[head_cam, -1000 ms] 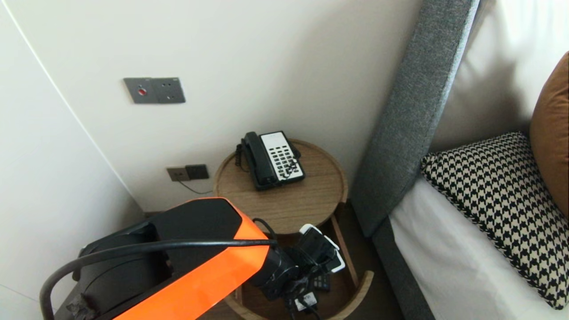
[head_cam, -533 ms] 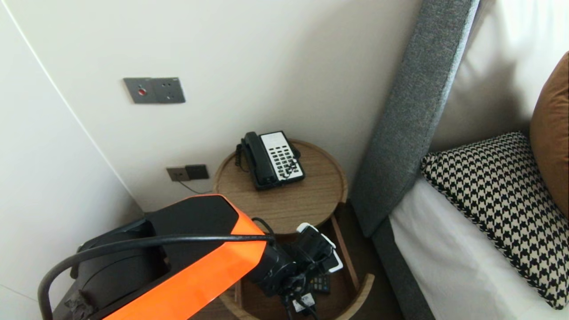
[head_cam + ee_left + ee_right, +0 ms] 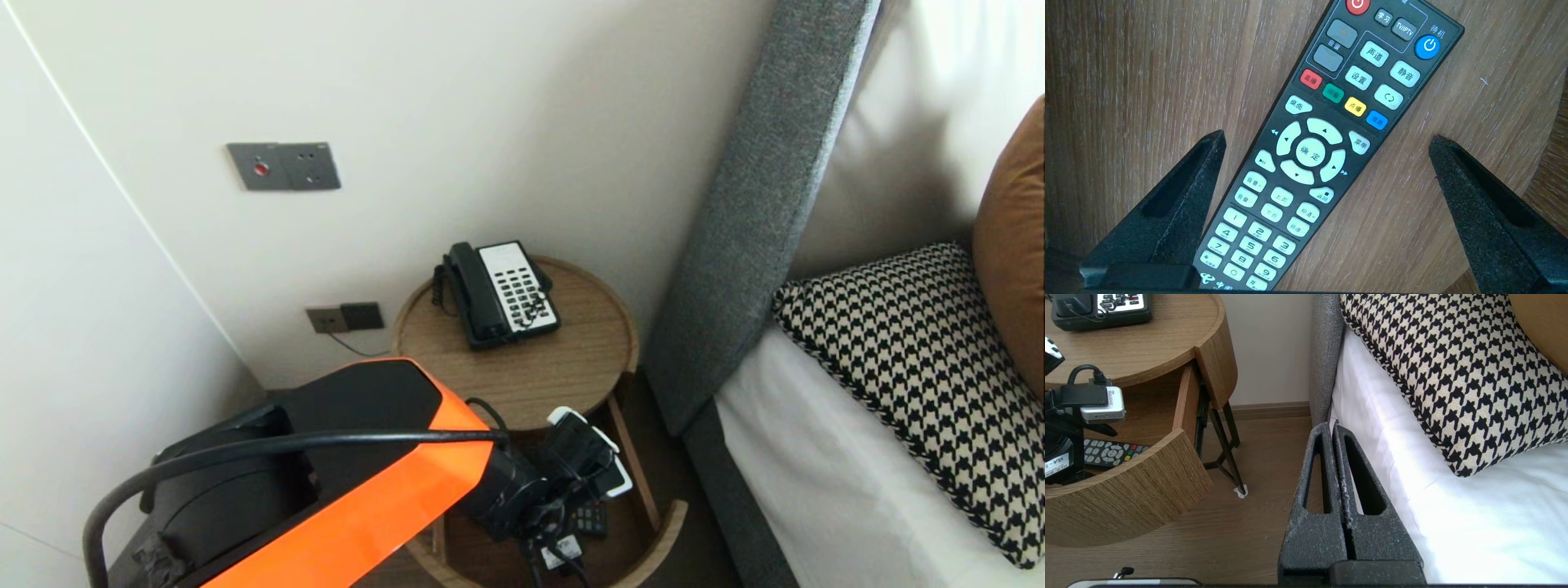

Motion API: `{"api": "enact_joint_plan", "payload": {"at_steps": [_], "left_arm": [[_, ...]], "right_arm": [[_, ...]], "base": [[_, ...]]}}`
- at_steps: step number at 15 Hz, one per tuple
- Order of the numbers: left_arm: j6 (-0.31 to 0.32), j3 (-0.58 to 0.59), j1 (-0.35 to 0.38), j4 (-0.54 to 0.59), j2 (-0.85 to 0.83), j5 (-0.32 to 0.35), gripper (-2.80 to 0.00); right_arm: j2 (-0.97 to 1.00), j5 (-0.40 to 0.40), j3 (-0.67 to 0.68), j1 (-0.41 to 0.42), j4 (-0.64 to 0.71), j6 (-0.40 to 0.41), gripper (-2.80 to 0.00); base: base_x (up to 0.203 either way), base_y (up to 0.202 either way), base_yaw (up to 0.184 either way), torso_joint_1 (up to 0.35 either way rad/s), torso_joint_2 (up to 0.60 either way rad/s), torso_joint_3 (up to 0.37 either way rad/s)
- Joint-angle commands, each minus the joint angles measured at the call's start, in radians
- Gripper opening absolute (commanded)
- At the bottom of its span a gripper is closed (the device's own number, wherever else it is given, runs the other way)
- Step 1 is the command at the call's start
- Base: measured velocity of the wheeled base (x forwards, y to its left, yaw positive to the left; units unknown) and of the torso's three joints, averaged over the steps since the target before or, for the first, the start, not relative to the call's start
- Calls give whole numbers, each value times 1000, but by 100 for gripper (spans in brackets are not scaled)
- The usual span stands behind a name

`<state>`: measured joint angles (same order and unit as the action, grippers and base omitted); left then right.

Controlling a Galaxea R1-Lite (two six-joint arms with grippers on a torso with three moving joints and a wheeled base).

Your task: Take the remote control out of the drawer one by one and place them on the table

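Note:
A black remote control (image 3: 1314, 155) with pale buttons lies flat on the wooden floor of the open drawer (image 3: 665, 531) of a round bedside table. My left gripper (image 3: 1327, 136) hangs just above it, open wide. One finger stands close beside the remote's keypad end, the other well clear on bare wood, and nothing is gripped. In the head view the left wrist covers most of the remote (image 3: 589, 519). My right gripper (image 3: 1331, 426) is shut and empty, parked over the floor beside the bed's edge. From there the remote (image 3: 1110, 451) shows inside the drawer.
A black and white telephone (image 3: 500, 292) sits on the round table top (image 3: 563, 367). The grey headboard (image 3: 751, 212) and the bed with a houndstooth pillow (image 3: 922, 367) are to the right. The curved drawer front (image 3: 1126, 498) juts out over the wooden floor.

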<state>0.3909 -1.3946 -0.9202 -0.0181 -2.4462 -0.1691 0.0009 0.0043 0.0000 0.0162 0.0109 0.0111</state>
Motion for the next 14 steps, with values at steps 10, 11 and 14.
{"api": "enact_joint_plan", "payload": {"at_steps": [10, 11, 14], "left_arm": [[0, -17, 0, -2, -14, -3, -280], [2, -17, 0, -3, -14, -3, -280], [2, -17, 0, -8, -13, -4, -280]], "right_arm": [[1, 0, 0, -1, 0, 1, -280], [1, 0, 0, 0, 0, 1, -280], [1, 0, 0, -1, 0, 1, -280]], "base": [[0, 0, 0, 0, 0, 0], [0, 0, 0, 0, 0, 0], [0, 0, 0, 0, 0, 0]]}}
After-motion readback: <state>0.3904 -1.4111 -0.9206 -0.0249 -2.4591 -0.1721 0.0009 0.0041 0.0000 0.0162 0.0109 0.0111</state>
